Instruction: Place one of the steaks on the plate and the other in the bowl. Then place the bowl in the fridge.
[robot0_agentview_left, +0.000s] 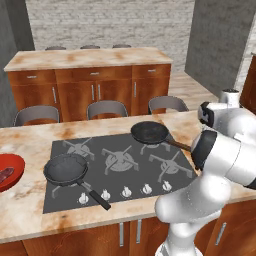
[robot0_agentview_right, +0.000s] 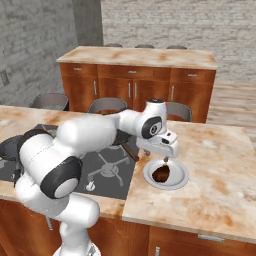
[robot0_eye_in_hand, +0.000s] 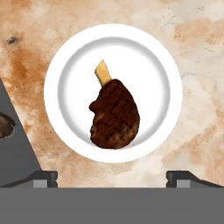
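Counter (robot0_agentview_right: 220, 165): steak (robot0_eye_in_hand: 114, 115) on plate (robot0_eye_in_hand: 170, 83), under open claw (robot0_agentview_right: 166, 160).

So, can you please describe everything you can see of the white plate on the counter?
The plate is round, white and glossy, with a broad flat rim and a shallow, slightly grey well. It lies flat on the marbled tan counter, just right of the black stovetop. One dark brown steak with a pale bone end lies in its well. The open tool hangs right above it, not touching.
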